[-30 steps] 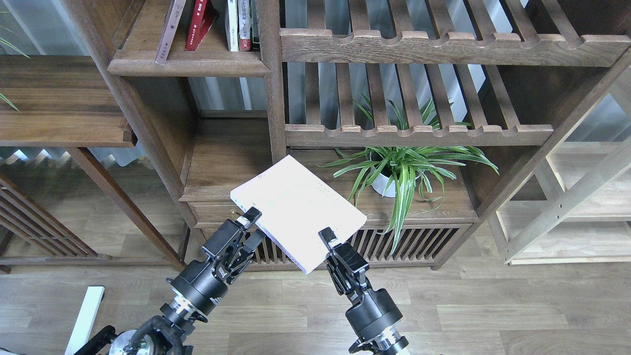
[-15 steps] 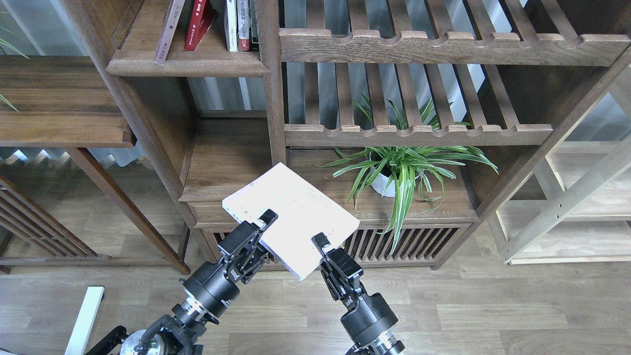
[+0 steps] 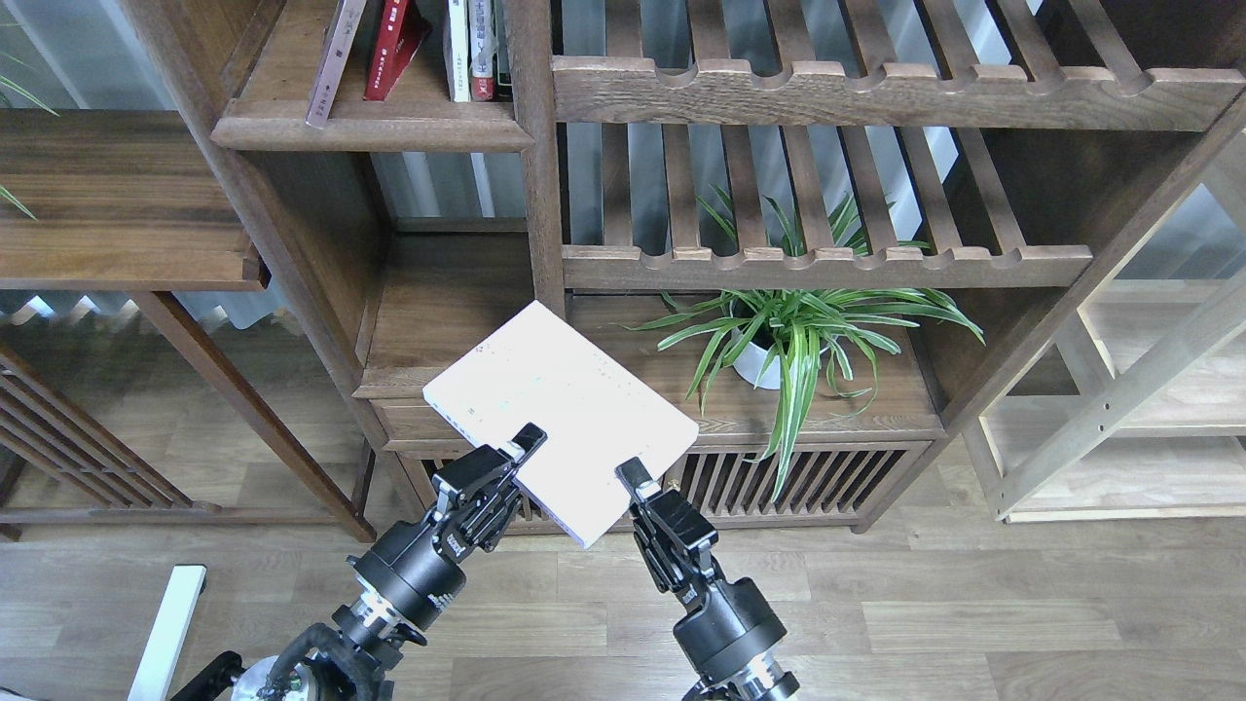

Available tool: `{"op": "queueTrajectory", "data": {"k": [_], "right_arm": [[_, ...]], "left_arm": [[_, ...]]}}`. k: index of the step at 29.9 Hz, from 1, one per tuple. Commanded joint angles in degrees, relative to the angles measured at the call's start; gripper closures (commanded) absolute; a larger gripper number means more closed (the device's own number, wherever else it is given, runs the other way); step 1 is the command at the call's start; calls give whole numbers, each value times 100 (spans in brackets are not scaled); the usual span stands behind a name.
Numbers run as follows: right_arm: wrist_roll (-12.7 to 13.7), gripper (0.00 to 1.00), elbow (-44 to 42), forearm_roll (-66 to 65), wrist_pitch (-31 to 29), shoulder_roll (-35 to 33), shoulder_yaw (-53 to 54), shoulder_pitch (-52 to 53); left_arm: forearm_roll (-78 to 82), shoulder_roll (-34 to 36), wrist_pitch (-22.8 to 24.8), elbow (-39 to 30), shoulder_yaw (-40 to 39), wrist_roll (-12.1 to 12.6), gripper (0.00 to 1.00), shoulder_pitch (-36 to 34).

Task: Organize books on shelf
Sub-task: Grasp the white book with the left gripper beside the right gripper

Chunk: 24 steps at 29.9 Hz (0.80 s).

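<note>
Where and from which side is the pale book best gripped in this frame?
By the two edges that meet at its near corner, from the robot's side, one gripper on each, as now: left gripper and right gripper pinch the pale book, which lies broad and flat, far corner toward the shelf.

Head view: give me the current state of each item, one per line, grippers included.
Pale lavender-white paperback book: off the shelf, cover up, near-left edge gripped by the left gripper, near-right edge by the right gripper.
Left gripper: shut on the book's near-left edge.
Right gripper: shut on the book's near-right edge.
Dark-brown wooden shelf board: carries leaning and upright books.
Bright red book: leaning on that shelf.
Potted spider plant: upright on the lower cabinet top.
</note>
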<state>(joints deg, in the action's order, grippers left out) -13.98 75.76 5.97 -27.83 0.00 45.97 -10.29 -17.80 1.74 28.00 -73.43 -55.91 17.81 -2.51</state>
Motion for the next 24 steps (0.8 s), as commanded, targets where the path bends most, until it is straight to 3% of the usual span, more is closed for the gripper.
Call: {"op": "queueTrajectory", "data": {"k": [1, 7, 15, 20, 24], "right_arm": [[1, 73, 0, -8, -12, 0, 8, 0], [-8, 65, -210, -78, 32, 0, 341, -9], [-8, 41, -878, -131, 392, 0, 1616, 9], [-25, 37, -958, -122, 384, 0, 1731, 9], [-25, 36, -967, -114, 357, 0, 1898, 9]], "left_arm": [[4, -16, 0, -4, 10, 4, 95, -4], [145, 141, 0, -127, -227, -5, 98, 13], [1127, 203, 0, -215, -1140, -75, 99, 128], [2226, 195, 0, -399, -1817, -84, 100, 154], [3096, 133, 0, -943, -2379, -84, 100, 268]]}}
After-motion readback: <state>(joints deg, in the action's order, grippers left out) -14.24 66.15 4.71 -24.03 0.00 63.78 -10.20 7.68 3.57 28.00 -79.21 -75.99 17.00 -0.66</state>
